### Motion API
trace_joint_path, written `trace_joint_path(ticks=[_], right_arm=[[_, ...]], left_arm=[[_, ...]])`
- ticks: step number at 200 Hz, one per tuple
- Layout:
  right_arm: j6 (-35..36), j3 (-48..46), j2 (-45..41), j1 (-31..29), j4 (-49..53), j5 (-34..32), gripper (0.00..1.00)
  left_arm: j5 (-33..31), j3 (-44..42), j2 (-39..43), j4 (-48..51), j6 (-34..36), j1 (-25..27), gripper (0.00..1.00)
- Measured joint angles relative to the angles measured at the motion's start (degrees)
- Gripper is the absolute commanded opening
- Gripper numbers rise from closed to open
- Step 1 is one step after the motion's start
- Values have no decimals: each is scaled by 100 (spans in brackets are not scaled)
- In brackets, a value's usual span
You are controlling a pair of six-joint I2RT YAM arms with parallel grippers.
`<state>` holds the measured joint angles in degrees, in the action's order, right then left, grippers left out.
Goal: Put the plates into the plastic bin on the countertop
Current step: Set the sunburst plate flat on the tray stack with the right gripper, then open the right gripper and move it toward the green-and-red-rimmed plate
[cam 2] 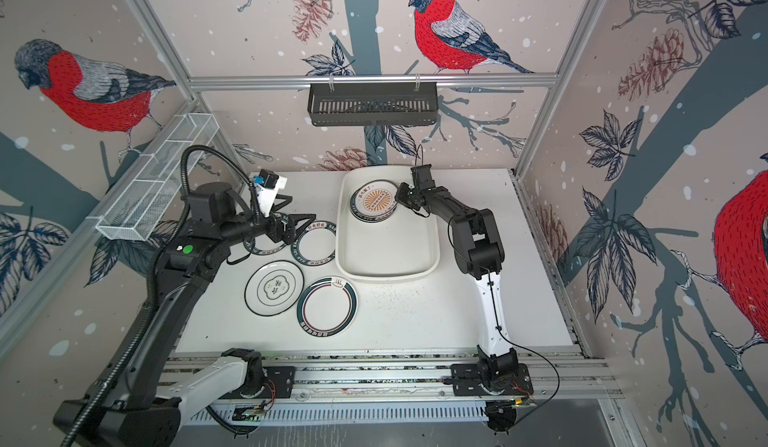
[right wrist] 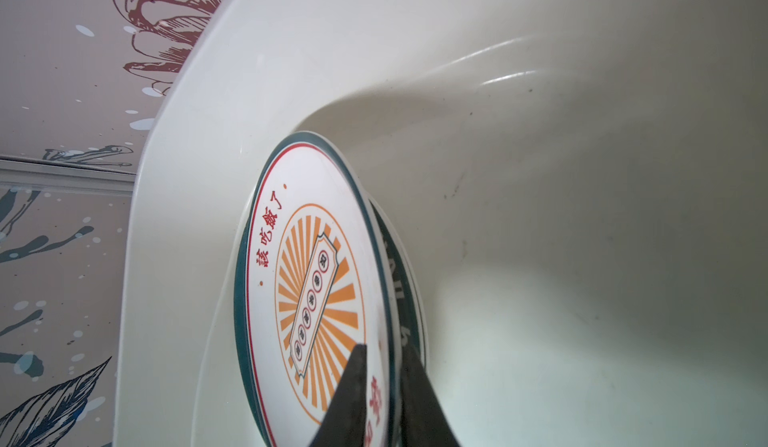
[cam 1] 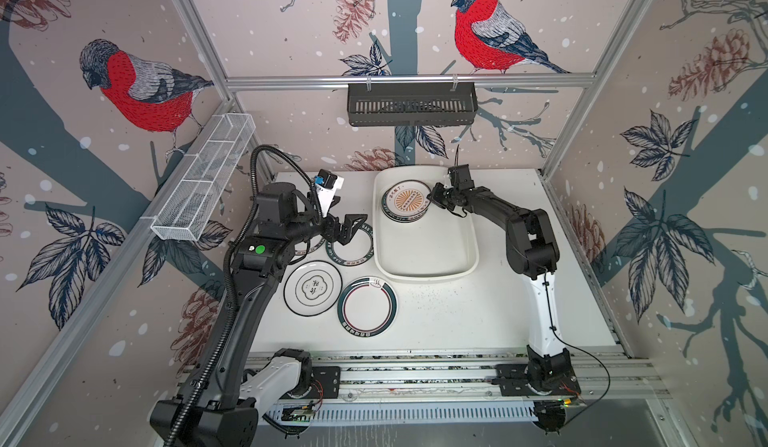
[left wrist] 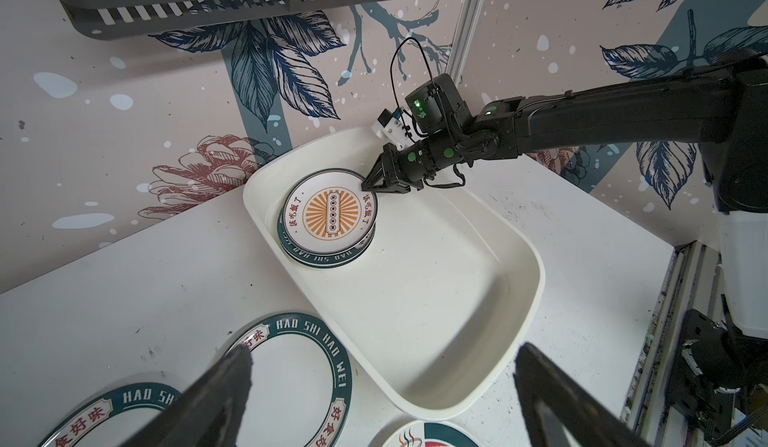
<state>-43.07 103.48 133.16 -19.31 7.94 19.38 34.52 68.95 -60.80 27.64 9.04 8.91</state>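
speckled worktop (cam 1: 457,320), bullfinch walls (cam 1: 291,29); left tool (left wrist: 384,355) spread over a lettered plate (left wrist: 291,382), right tool (right wrist: 382,349) straddles the sunburst plate (right wrist: 320,283) rim in the bin (left wrist: 436,299), grip unclear.

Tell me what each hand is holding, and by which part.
Left hand: open, nothing. Right hand straddles the rim of the round white orange-sunburst plate in the white plastic bin; whether it grips cannot be told.

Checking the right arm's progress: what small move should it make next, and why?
Probably open the right gripper and let go: its jaws straddle the rim of the sunburst plate, which is still tilted over a lettered-rim plate inside the plastic bin.
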Motion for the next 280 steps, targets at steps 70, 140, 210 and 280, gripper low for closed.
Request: trace_joint_path(ticks=[70, 140, 210, 280], right_arm=[[127, 7, 0, -4, 282, -184, 29], [205, 195, 0, -85, 487, -262, 28], [302, -212, -632, -109, 612, -330, 29], [494, -2138, -3174, -376, 352, -175, 37]], left_arm=[[20, -2, 9, 0, -2, 0, 97], [22, -2, 28, 0, -2, 0, 98], [0, -2, 22, 0, 4, 0, 98], [-7, -31, -15, -2, 37, 0, 98]])
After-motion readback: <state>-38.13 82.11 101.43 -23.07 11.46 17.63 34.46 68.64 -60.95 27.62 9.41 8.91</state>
